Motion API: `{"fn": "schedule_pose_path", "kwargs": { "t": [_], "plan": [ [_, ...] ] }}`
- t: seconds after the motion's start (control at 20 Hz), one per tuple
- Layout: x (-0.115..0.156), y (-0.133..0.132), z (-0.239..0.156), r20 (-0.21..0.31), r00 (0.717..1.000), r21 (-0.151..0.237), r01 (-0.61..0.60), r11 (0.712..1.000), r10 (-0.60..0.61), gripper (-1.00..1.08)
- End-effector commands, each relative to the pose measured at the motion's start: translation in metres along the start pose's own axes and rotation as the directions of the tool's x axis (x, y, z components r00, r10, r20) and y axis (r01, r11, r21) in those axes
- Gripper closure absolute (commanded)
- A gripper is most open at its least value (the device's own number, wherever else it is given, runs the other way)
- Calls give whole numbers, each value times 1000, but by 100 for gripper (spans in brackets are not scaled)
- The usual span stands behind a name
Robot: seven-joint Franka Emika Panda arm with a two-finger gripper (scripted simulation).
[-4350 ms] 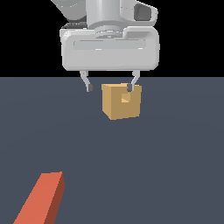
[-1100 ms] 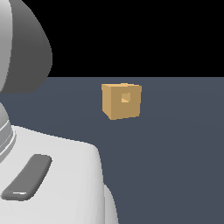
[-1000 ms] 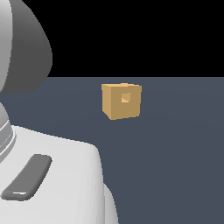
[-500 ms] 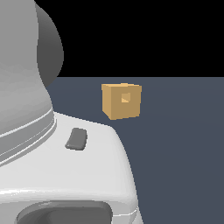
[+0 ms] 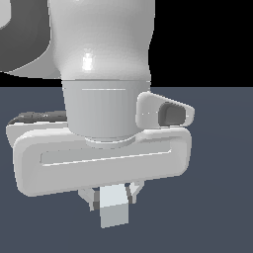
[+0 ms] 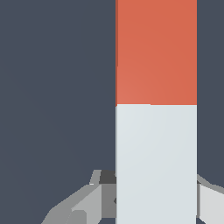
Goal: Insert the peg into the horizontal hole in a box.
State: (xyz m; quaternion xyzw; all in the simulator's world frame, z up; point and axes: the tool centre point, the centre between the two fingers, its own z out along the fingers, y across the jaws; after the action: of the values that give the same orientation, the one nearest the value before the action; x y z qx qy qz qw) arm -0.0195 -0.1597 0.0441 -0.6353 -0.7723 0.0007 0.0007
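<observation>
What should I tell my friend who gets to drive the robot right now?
Gripper: its fingers sit on both sides of the peg's pale grey-white half, so it seems to be shut on it.
Peg: the red-orange half sticks out past the fingers in the wrist view; only the pale end shows under the hand in the exterior view.
Box and hole: neither shows in either view; the arm fills most of the exterior view.
Done: peg apparently gripped.
Left: find the box, line the peg up with the hole and slide it in.
</observation>
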Motion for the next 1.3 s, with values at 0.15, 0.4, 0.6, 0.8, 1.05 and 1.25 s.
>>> {"fn": "schedule_pose_path", "kwargs": {
  "t": [0.15,0.4,0.6,0.8,1.05,1.25],
  "plan": [
    [59,52,-17,1,999,-2,44,999,-44,108],
    [114,97,-32,1,997,-2,83,997,-83,108],
    [150,127,-42,1,994,-2,109,994,-109,108],
    [176,147,-48,1,992,-2,127,992,-127,108],
    [196,163,-53,1,990,-2,142,990,-142,108],
    [204,169,-55,0,989,-2,148,989,-148,108]
  ]
}}
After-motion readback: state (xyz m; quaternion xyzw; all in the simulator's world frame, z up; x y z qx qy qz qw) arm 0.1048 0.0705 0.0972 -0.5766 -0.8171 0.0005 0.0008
